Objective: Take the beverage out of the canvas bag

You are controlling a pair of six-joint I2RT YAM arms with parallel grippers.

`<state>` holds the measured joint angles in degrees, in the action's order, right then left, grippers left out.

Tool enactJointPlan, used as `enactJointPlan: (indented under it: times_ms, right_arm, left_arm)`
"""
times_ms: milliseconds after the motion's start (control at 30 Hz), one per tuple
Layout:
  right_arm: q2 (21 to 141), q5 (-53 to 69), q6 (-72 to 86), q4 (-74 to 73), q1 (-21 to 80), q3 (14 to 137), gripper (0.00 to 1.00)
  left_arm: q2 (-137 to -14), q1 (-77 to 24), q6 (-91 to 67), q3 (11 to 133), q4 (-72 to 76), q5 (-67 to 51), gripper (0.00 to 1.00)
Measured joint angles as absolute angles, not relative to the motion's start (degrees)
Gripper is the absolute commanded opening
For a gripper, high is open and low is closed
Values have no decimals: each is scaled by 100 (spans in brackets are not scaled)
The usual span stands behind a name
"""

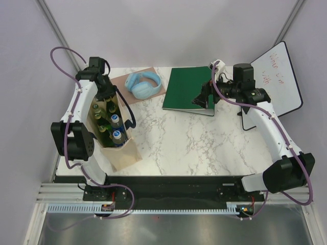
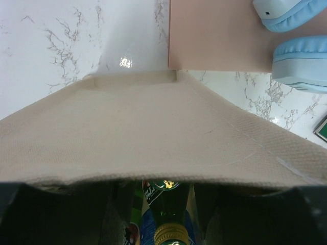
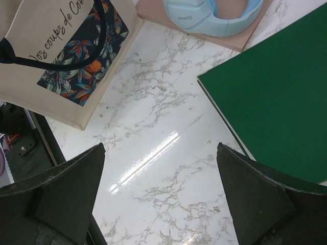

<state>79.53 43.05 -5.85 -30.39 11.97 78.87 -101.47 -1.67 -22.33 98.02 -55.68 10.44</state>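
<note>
- The canvas bag stands upright at the left of the top view on the tabletop. Its mouth is open and several bottles are packed inside.
- The left tool is at the bag mouth with its fingers part open. In the left wrist view a green bottle with a gold cap sits between them at bottom centre, with a gap on both sides and no contact visible.
- Two blue-capped bottles are in the bag too, lower in the top view than the left tool. More green ones line the bag's left wall.
- The right tool hangs wide open over bare marble, holding nothing. The top view puts it by the green binder, upper right of centre, well apart from the bag.
- Blue headphones lie on a tan mat just above the bag, and a whiteboard is at far right. Neither looks involved.
- Judgement: the green bottle looks like glass, so fairly heavy, rigid, smooth and breakable if dropped. The best hold is the neck just under the cap, where it is narrowest and the cap lip acts as a stop against slip.
- Judgement: the bag is soft cloth, so its walls can fold in or ride up with the bottle. The neighbouring bottles sit tight against it, so a straight vertical pull is safest, or they get knocked.
- The navy handle drapes over the printed face and is a possible snag point.
</note>
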Motion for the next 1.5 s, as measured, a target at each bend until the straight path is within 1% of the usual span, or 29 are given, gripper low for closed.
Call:
enactJointPlan:
  times_ms: [300,400,433,500,533,633,733,900,1067,1333,1500]
  right_arm:
    - [7959,4303,-582,-3041,1177,7887,98]
    - [7959,4305,-582,-3039,1175,7887,98]
    - [7959,4305,-582,-3039,1175,7887,98]
    - [7959,4303,-582,-3041,1175,7887,98]
    - [7959,4303,-585,-3039,1173,7887,98]
    - [7959,4303,-582,-3039,1168,7887,98]
    - [7959,4303,-585,-3041,1166,7887,98]
    - [7959,4303,-582,-3041,1166,7887,98]
    - [7959,4307,-580,-3041,1166,7887,98]
    - [7999,4355,-561,-3041,1166,7887,98]
    - [8128,4421,-521,-3041,1162,7889,98]
  left_arm:
    - [-10147,-167,-2191,9710,-5516,1037,52]
    - [-10149,-167,-2174,9675,-5502,1031,46]
    - [-10149,-167,-2169,9651,-5500,1017,42]
    - [-10149,-169,-2156,9598,-5496,987,36]
    - [-10149,-169,-2147,9592,-5489,989,29]
    - [-10147,-172,-2110,9592,-5483,972,13]
    - [-10121,-172,-2091,9590,-5494,958,3]
    - [-10003,-174,-1968,9712,-5721,908,2]
    - [-9800,-174,-1680,10567,-6110,947,2]
    - [-8836,-174,-1437,11417,-6488,1028,2]
    - [-8670,-174,-1413,12145,-6788,967,2]
